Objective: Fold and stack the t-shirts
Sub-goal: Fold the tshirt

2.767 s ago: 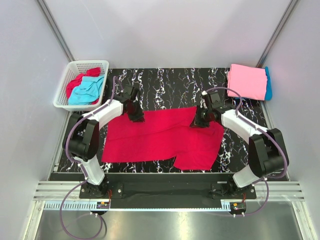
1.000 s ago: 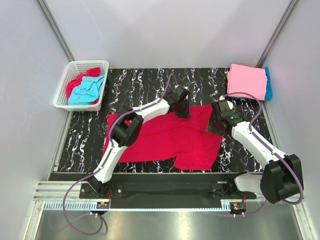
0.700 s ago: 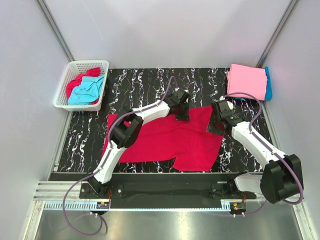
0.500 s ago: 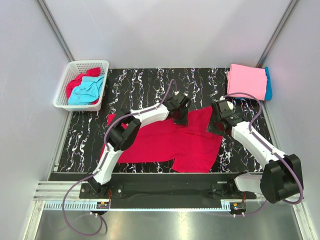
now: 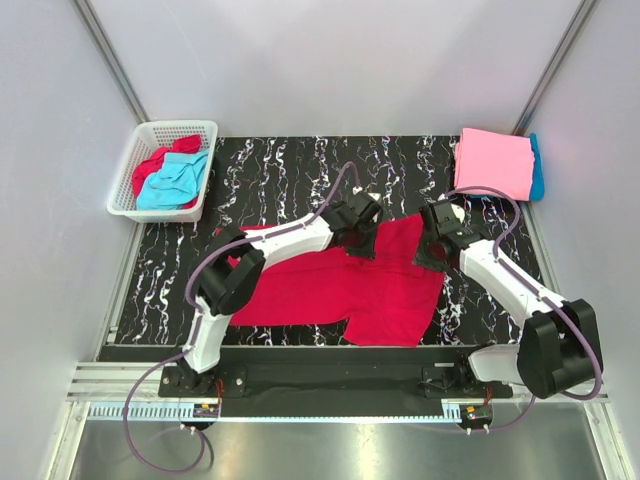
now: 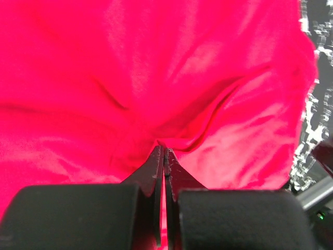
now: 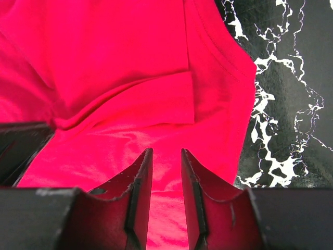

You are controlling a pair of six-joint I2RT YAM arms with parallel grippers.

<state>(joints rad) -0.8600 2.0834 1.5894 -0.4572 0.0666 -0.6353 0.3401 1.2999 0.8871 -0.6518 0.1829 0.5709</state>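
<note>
The crimson red cloth t-shirt [image 5: 310,285] lies spread across the middle of the black marbled bench [image 5: 290,165]. The left end effector [image 6: 164,152] is clamped on a raised fold near the shirt's upper edge. The right end effector [image 7: 162,159] hovers over the shirt's right side, jaws parted, gripping nothing. A folded pink t-shirt [image 5: 493,160] sits at upper right.

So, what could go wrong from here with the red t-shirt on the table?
1. The left fingers are shut on only a thin pinch of the crimson red cloth t-shirt; it might slip out when lifted.
2. The right fingers stand open over the cloth and are not gripping it; if the left arm pulls alone, the shirt may drag and bunch on that side.
</note>
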